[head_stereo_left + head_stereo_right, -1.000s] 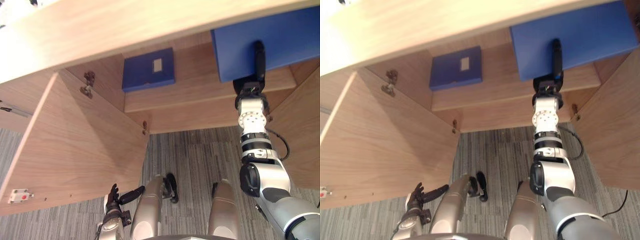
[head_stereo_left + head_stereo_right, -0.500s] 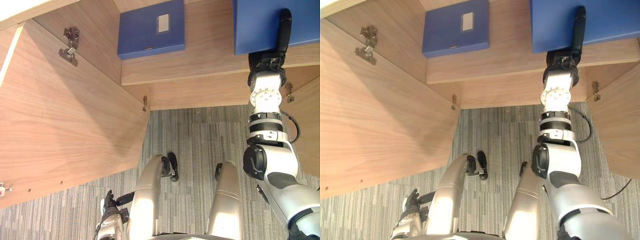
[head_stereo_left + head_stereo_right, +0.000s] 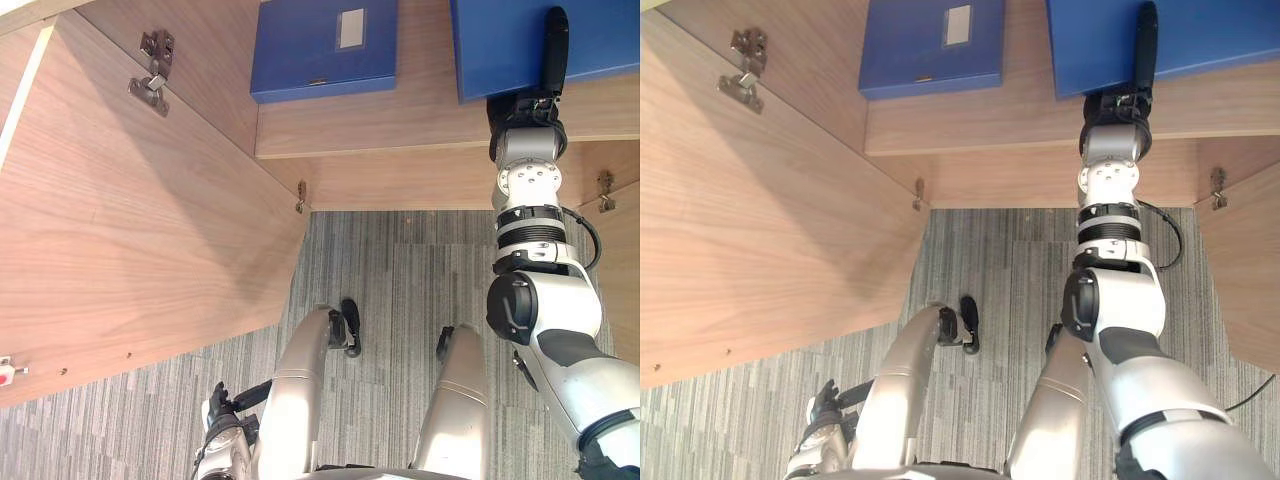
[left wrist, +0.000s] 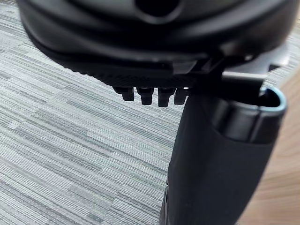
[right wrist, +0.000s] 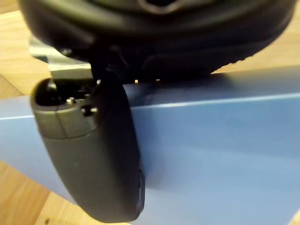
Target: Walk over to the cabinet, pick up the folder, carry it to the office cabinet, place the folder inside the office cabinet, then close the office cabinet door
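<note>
Well, my left robot hand (image 3: 218,412) hangs slack, free, I reckon, for the open light-wood cabinet door (image 3: 130,220) above it. Left of my right robot hand (image 3: 540,95), a labelled blue folder (image 3: 320,50) lies on the wooden shelf (image 3: 400,120). That hand pinches the large blue folder (image 3: 500,45), thumb on top, probably to slide it in flat.

second folder (image 3: 322,45) on shelf (image 3: 400,125), left of folder (image 3: 500,45)
</note>
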You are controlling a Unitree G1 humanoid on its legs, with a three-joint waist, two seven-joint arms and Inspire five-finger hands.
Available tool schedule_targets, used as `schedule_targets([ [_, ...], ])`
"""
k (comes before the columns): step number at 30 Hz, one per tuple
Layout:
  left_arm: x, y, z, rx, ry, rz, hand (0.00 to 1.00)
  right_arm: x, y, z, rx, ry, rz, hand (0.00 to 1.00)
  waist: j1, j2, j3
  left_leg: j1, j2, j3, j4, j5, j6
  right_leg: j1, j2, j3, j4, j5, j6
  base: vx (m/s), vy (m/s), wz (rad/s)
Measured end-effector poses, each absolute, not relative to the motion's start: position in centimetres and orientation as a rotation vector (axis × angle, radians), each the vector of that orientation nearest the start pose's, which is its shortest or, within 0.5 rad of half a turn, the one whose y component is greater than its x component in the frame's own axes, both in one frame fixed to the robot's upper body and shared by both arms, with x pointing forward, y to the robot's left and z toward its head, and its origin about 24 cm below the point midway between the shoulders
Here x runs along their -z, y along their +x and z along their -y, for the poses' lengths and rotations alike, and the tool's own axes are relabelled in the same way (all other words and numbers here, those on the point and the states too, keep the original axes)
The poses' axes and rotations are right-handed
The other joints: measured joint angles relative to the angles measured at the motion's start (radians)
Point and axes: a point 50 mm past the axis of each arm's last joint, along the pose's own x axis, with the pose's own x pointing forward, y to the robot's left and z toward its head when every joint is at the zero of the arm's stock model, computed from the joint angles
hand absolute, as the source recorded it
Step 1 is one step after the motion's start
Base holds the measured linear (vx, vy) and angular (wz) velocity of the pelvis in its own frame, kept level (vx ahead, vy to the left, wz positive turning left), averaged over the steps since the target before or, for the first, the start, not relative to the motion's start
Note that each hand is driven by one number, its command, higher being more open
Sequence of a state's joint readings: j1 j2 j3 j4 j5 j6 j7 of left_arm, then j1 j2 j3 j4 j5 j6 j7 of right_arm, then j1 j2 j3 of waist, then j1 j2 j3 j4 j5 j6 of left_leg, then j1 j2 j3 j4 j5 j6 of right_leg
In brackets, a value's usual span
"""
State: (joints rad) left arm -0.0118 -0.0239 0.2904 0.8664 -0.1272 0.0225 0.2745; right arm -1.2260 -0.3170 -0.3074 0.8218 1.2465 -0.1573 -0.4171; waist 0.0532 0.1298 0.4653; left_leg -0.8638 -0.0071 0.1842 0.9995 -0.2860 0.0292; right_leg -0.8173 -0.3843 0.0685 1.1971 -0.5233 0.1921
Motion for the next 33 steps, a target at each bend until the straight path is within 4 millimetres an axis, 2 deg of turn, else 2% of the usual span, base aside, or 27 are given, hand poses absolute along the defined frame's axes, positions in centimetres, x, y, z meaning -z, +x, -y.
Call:
schedule_targets([
  [7,13.4,15.3,-19.7,-0.567,-0.152,-0.896,1.00,-28.9,41.0,21.0,0.266,1.244,0.332,1.00,0.001,0.000,0.000,-0.001,-0.002,-0.003,-0.004,0.003,-0.001,0.001,-0.001,-0.004,-0.001,0.000,0.000,0.00,0.000,0.00],
  [10,13.4,15.3,-19.7,-0.567,-0.151,-0.896,1.00,-28.7,41.1,21.0,0.279,1.201,0.318,1.00,0.001,0.000,0.000,-0.001,-0.004,-0.004,-0.009,0.007,-0.001,0.001,-0.003,-0.006,-0.002,0.000,0.000,0.01,-0.003,0.02],
  [14,13.4,15.3,-19.8,-0.569,-0.147,-0.895,1.00,-27.9,41.5,20.9,0.301,1.058,0.263,1.00,-0.002,-0.001,0.000,0.000,-0.014,-0.010,-0.021,0.017,-0.003,0.004,-0.011,-0.014,-0.005,0.000,0.000,0.02,-0.008,0.08],
  [19,13.4,15.3,-20.0,-0.569,-0.144,-0.895,1.00,-26.9,41.9,20.3,0.306,0.743,0.187,1.00,-0.004,-0.003,-0.001,0.003,-0.015,-0.022,-0.021,0.017,-0.003,0.022,-0.012,-0.031,-0.015,0.000,0.000,0.02,-0.001,0.04],
  [22,13.4,15.3,-20.0,-0.568,-0.141,-0.895,1.00,-26.6,42.1,19.8,0.282,0.498,0.163,1.00,-0.004,-0.003,-0.002,0.006,-0.015,-0.022,-0.021,0.017,-0.003,0.028,-0.012,-0.032,-0.018,0.000,0.000,0.00,0.000,0.00],
  [23,13.4,15.3,-20.0,-0.566,-0.137,-0.895,1.00,-26.6,42.2,19.9,0.272,0.361,0.151,1.00,-0.004,-0.004,-0.002,0.008,-0.015,-0.023,-0.021,0.017,-0.003,0.031,-0.012,-0.034,-0.020,0.000,-0.001,0.00,0.000,0.00],
  [27,13.4,15.3,-20.3,-0.532,-0.117,-0.892,1.00,-26.1,42.4,20.5,0.222,-0.049,0.092,1.00,-0.005,-0.016,-0.008,0.019,-0.010,-0.021,-0.035,0.020,-0.001,0.043,-0.007,-0.038,-0.038,0.009,-0.012,0.01,0.002,-0.02],
  [31,13.4,15.0,-20.5,-0.482,-0.087,-0.894,1.00,-25.5,42.4,21.1,0.197,-0.286,0.031,1.00,-0.002,-0.027,-0.014,0.047,0.000,-0.014,-0.058,0.022,0.002,0.071,0.001,-0.043,-0.072,0.022,-0.017,0.03,0.014,-0.09],
  [33,13.3,15.0,-20.7,-0.441,-0.056,-0.884,1.00,-25.8,42.2,22.2,0.201,-0.405,0.021,1.00,-0.002,-0.031,-0.017,0.048,0.002,-0.011,-0.062,0.024,0.005,0.073,0.001,-0.044,-0.079,0.027,-0.017,0.03,0.022,-0.02],
])
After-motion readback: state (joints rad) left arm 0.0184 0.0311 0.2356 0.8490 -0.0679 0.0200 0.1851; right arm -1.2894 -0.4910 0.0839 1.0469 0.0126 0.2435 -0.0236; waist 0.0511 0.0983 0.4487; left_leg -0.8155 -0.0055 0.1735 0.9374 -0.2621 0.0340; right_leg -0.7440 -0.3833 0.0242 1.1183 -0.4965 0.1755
